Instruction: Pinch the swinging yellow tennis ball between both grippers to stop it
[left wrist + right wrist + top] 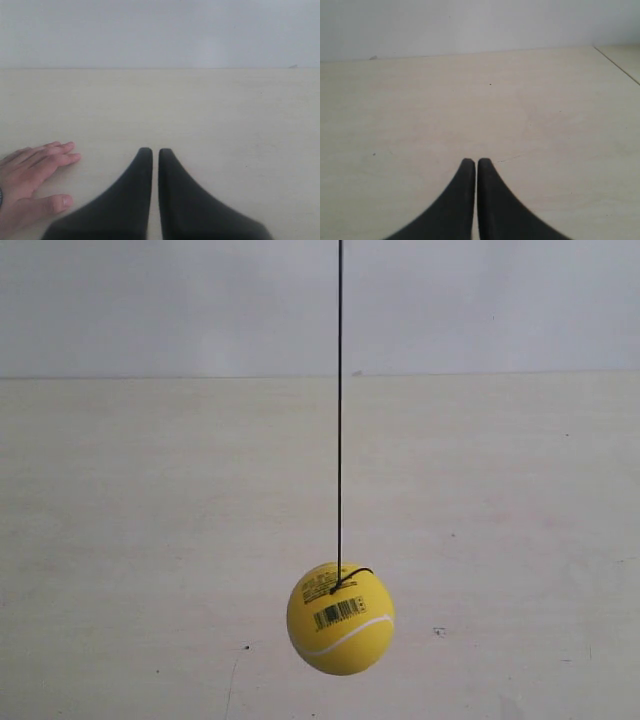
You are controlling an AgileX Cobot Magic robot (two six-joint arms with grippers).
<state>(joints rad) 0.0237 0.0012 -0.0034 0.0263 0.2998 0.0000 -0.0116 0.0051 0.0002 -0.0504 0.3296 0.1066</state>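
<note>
The yellow tennis ball (340, 618) hangs on a thin black string (340, 410) above the pale table, low in the exterior view, with its barcode label and white seam facing the camera. Neither arm shows in that view. In the left wrist view my left gripper (155, 151) is shut, its black wedge jaws nearly touching with nothing between them. In the right wrist view my right gripper (476, 161) is shut the same way, holding nothing. The ball appears in neither wrist view.
A person's hand (30, 175) lies flat on the pale table (200, 110) beside the left gripper. A grey wall (150, 300) stands behind the table. A table edge or seam (617, 62) shows in the right wrist view.
</note>
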